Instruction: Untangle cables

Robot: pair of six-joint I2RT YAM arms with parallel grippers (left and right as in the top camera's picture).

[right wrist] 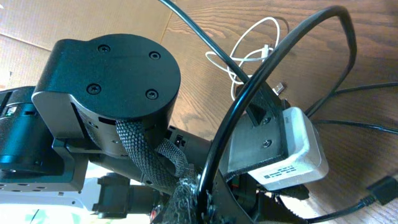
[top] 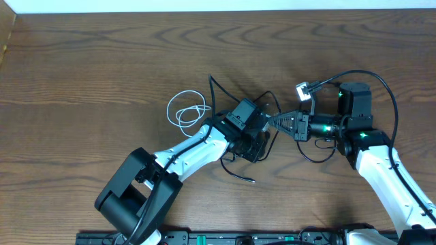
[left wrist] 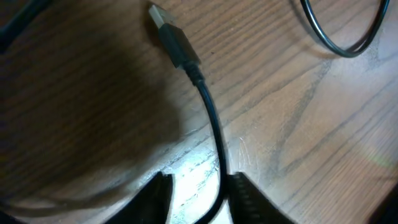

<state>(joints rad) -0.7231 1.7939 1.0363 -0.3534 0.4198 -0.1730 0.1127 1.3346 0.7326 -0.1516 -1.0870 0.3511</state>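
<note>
The white cable [top: 187, 112] lies in a loose loop on the table, left of both grippers, and shows in the right wrist view too [right wrist: 255, 40]. The black cable [top: 216, 92] runs under the left wrist, and one end trails out at the front [top: 242, 177]. In the left wrist view this black cable [left wrist: 211, 118], with its plug [left wrist: 168, 28], passes between the fingers of my left gripper [left wrist: 200, 180]. The jaws stand apart and the cord rests against the right finger. My right gripper [top: 274, 121] points left, close to the left wrist, shut [right wrist: 214, 199] on a bend of the black cable [right wrist: 292, 43].
The left arm's wrist block [right wrist: 106, 81] and white camera housing [right wrist: 292, 149] sit directly before the right gripper. Thicker robot wires [top: 385, 88] arch over the right arm. Another black loop [left wrist: 339, 46] lies on the wooden table [top: 82, 68].
</note>
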